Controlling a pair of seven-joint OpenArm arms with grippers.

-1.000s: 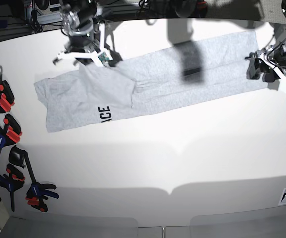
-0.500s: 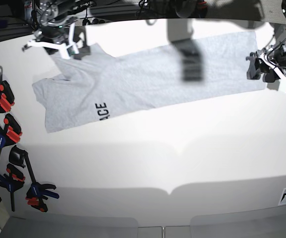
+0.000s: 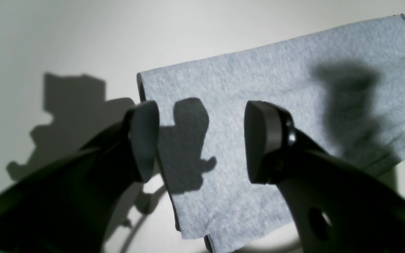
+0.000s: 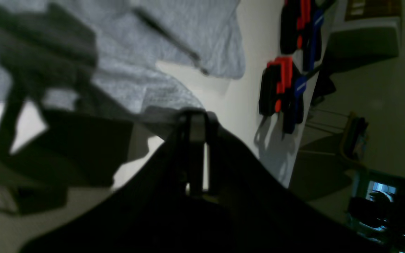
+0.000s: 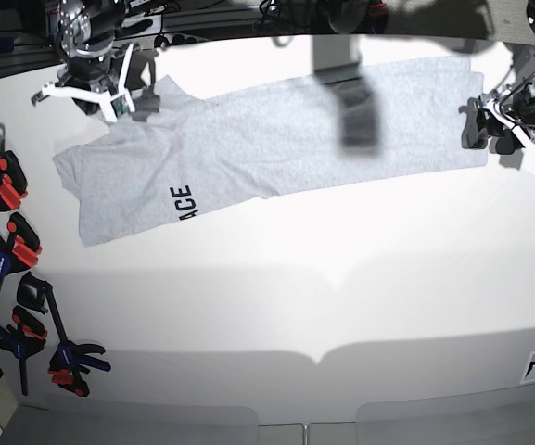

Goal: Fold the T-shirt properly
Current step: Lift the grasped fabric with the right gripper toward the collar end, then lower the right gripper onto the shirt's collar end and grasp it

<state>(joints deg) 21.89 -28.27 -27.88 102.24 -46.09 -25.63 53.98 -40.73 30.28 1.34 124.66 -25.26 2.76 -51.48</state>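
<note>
In the left wrist view, our left gripper [image 3: 202, 140] stands wide open, its two dark fingers [image 3: 142, 140] apart with nothing between them. Below them lies the hem corner of the shirt [image 3: 276, 88], flat on the white table [image 3: 65, 42]. The gripper's shadow falls on the cloth. We judge it hangs well above this corner, holding nothing, ready to pin or pick it.

In the right wrist view, our right gripper [image 4: 195, 123] is shut, the fingers pressed together. Grey shirt cloth [image 4: 146, 91] runs right up to the tips and seems to be pinched there, though the picture is dark and blurred, so we can't be sure of the bite. Past the shirt, red, blue and black clamps [image 4: 287, 84] lie at the table's edge.

In the base view, the shirt [image 5: 276, 130] lies stretched as a long band across the far half of the table [image 5: 341, 297], from far left to far right, with black letters [image 5: 183, 201] showing near its left end. The right gripper [image 5: 114, 97] is at the far left by a raised peak of cloth; we take it that it pulls this end outward to draw the shirt flat. The left gripper [image 5: 490, 120] sits at the right end. The clamps [image 5: 12, 250] line the left edge. The folding proper looks already begun.
</note>
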